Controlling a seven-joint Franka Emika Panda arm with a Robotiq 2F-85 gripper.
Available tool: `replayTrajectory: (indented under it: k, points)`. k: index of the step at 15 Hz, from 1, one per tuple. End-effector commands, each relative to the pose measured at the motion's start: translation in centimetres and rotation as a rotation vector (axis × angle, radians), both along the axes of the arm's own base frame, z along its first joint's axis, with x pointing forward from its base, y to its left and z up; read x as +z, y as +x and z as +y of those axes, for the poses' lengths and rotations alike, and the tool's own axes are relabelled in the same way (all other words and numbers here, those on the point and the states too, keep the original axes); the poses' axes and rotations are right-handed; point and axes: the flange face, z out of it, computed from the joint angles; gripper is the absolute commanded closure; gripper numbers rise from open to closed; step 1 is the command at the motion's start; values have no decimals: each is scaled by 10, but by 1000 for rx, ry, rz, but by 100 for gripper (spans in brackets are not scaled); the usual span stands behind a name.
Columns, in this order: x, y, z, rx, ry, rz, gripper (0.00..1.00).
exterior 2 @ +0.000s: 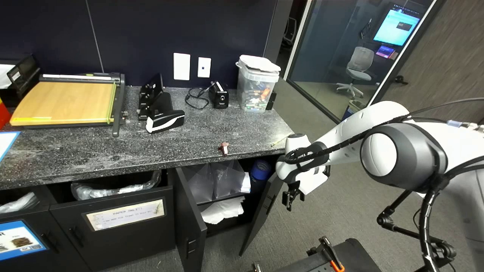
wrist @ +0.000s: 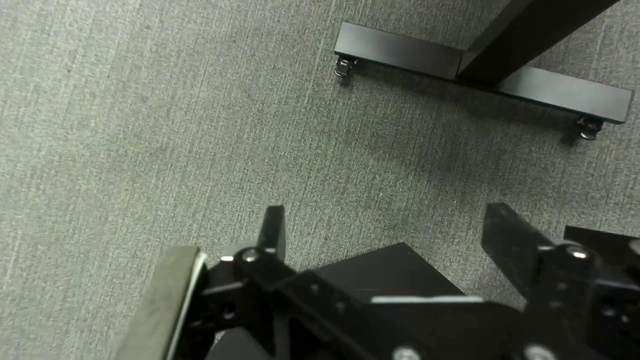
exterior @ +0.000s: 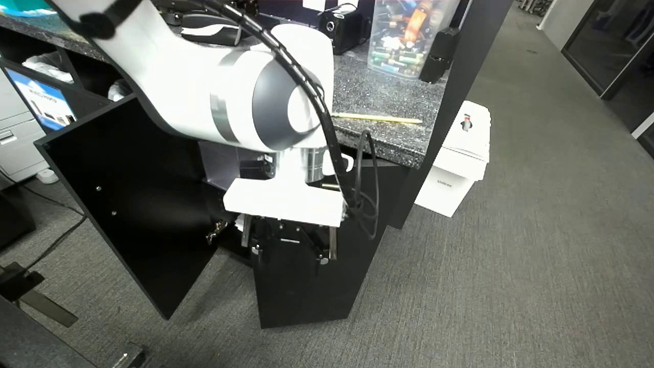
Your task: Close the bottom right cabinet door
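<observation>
Hanging downward, spread wide and holding nothing, the pincer stands in front of the door, which is ajar, long axis upright, at lower middle in an exterior view. In an exterior view carpet shows between them, the door lying left of the pincer; closing it probably calls for a push toward frame left.

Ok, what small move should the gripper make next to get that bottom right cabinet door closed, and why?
I'd probably nudge the gripper inward against the outer face of the bottom right cabinet door. The door stands open, and both exterior views show the gripper on its outer side, so a gentle push from there would likely swing it shut.
</observation>
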Motion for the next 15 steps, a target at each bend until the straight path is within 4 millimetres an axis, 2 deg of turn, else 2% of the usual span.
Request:
replayTrajectory:
  k: [1, 6, 9, 15]
  points:
    - [-28, 17, 13, 21, 93, -61, 0]
    - [-36, 24, 32, 44, 184, -188, 0]
    - [-37, 32, 37, 50, 224, -247, 0]
    - [-24, 53, 53, 33, 293, -432, 0]
